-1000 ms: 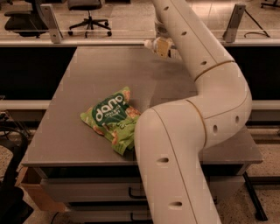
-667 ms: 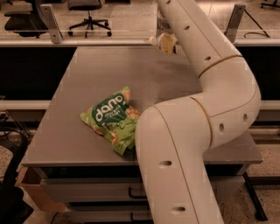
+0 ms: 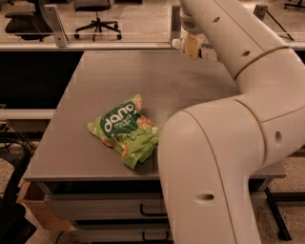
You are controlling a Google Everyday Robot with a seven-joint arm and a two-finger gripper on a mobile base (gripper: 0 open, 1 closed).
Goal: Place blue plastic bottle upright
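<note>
My gripper (image 3: pixel 194 42) is at the far edge of the grey table (image 3: pixel 143 81), mostly hidden behind my own white arm. It is shut on the blue plastic bottle (image 3: pixel 189 47) and holds it just above the table's back edge. The bottle lies roughly sideways, with its white cap (image 3: pixel 176 43) pointing left. Only the cap and a short part of the body show; the rest is hidden by the arm.
A green snack bag (image 3: pixel 125 130) lies on the table at front left of centre. My arm's large white links (image 3: pixel 214 162) cover the right half of the table. A rail (image 3: pixel 95 46) runs behind the table, and office chairs (image 3: pixel 95 9) stand beyond it.
The gripper and the bottle have moved a little to the right and higher above the table's far edge. The snack bag has not moved.
</note>
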